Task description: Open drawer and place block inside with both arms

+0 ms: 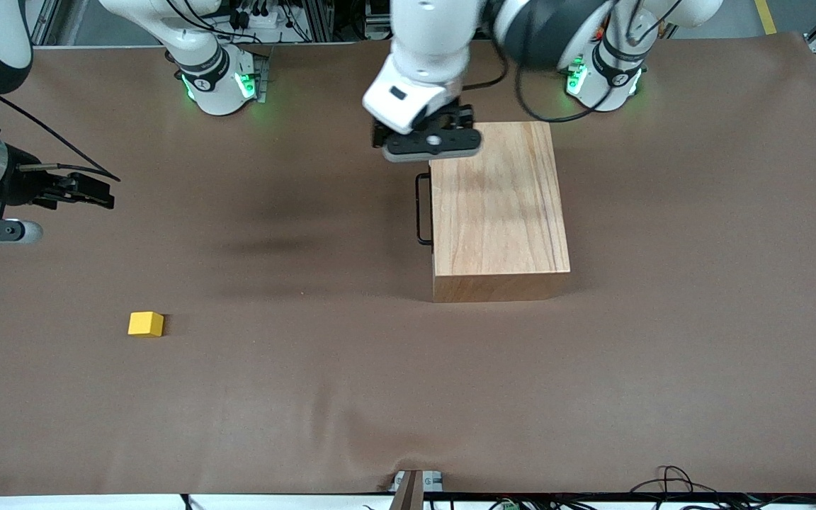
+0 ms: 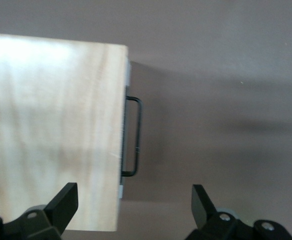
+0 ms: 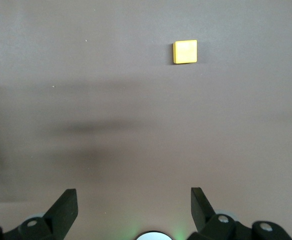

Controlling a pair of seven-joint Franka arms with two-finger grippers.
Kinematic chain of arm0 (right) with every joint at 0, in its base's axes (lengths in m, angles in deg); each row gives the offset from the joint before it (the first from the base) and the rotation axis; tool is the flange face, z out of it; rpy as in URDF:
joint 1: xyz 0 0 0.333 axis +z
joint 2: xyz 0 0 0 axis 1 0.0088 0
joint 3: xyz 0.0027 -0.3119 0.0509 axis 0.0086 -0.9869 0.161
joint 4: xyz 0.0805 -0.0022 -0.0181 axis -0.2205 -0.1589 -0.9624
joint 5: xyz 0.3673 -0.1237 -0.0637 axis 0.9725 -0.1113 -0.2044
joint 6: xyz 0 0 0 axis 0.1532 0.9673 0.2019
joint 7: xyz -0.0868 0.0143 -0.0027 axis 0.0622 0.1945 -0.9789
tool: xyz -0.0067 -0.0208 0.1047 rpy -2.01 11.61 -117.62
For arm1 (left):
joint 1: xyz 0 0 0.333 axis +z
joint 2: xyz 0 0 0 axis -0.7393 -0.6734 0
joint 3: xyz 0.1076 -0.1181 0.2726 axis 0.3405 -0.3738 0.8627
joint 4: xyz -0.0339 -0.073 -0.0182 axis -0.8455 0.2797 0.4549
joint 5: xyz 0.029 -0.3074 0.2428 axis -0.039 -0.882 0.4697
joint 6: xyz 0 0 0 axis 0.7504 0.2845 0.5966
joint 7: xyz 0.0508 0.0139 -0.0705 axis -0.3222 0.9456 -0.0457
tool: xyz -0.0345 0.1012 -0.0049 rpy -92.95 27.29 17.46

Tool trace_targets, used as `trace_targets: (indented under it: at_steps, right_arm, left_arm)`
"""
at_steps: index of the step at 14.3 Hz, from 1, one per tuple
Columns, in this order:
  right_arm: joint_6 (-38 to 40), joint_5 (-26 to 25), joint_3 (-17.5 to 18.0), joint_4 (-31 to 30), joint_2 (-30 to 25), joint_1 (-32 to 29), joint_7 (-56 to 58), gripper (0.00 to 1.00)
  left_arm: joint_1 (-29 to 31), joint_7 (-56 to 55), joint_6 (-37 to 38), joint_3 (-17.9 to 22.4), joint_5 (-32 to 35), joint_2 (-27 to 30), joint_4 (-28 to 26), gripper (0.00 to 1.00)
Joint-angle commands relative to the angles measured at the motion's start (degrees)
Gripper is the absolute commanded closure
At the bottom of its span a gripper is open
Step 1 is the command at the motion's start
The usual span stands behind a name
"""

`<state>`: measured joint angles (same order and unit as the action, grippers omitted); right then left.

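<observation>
Table (image 1: 663, 397) under a brown cover carries everything here, with the two arm bases lit green along its edge farthest from the front camera. A wooden box (image 1: 496, 205) sits near the middle of it, toward the left arm's end, lying flat with its long side running toward the camera. Its drawer (image 2: 125, 125) is pushed fully in, showing only as a thin white front edge on the side of the box that faces the right arm's end of the table, and a black loop handle (image 1: 422, 209) stands out from that edge.

The left arm (image 1: 429, 42) reaches in over the box. Its left gripper (image 1: 431, 142) hangs over the box corner farthest from the camera, just above the upper end of the handle, with its fingers (image 2: 65, 200) spread wide and nothing between them.

The right gripper (image 1: 86, 190) hovers over bare table at the right arm's end, also spread wide and empty.

A small yellow block (image 1: 146, 324) rests on the table, well apart from the box, nearer the camera than the right gripper and toward the right arm's end.
</observation>
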<state>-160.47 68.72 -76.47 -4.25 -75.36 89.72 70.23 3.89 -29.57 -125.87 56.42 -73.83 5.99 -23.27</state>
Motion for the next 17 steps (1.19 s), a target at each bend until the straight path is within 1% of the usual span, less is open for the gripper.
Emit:
trace_targets:
  at_steps: [1, 3, 4, 6, 7, 8, 10, 13, 17]
  right_arm:
    - [-0.7, -0.73, -0.01, -2.14, -1.15, -0.92, 0.22, 0.0]
    - [-1.49, -0.73, -0.01, -2.93, -1.42, -1.19, 0.22, 0.0]
    - [-1.66, -0.73, -0.01, -2.93, -1.5, -1.11, 0.22, 0.0]
    - [-1.75, -0.73, -0.01, -3.29, -1.59, -1.02, 0.22, 0.0]
    - [-1.75, -0.73, -0.01, -3.29, -1.59, -1.02, 0.22, 0.0]
    - [-1.84, -0.73, 0.08, -3.29, -1.59, -1.02, 0.22, 0.0]
    - [-1.84, -0.73, 0.08, -3.29, -1.59, -1.02, 0.22, 0.0]
    - [-1.75, -0.64, 0.08, -3.29, -1.59, -1.02, 0.22, 0.0]
    - [-1.75, -0.64, 0.08, -3.29, -1.59, -0.93, 0.22, 0.0]
  left_arm:
    - [-2.97, -1.2, -1.25, 1.45, -0.06, -4.69, 3.1, 0.0]
    - [-6.65, -5.57, -4.32, 3.19, 0.38, -8.99, 4.58, 0.0]
    - [-9.81, -7.34, -5.64, 5.64, 0.55, -11.54, 5.38, 0.0]
    - [-16.22, -7.1, -7.66, 12.14, 0.56, -15.32, 5.74, 0.0]
    - [-18.43, -7.09, -8.54, 14.52, 0.56, -17.0, 5.74, 0.0]
    - [-19.76, -7.09, -9.16, 15.76, 0.56, -18.66, 5.74, 0.0]
    - [-20.3, -7.18, -9.26, 16.3, 0.56, -20.78, 5.65, 0.0]
    - [-20.3, -6.57, -8.38, 17.0, 0.82, -21.49, 5.39, 0.0]
    - [-20.47, -5.52, -5.65, 17.01, 4.59, -24.39, 5.47, 0.0]
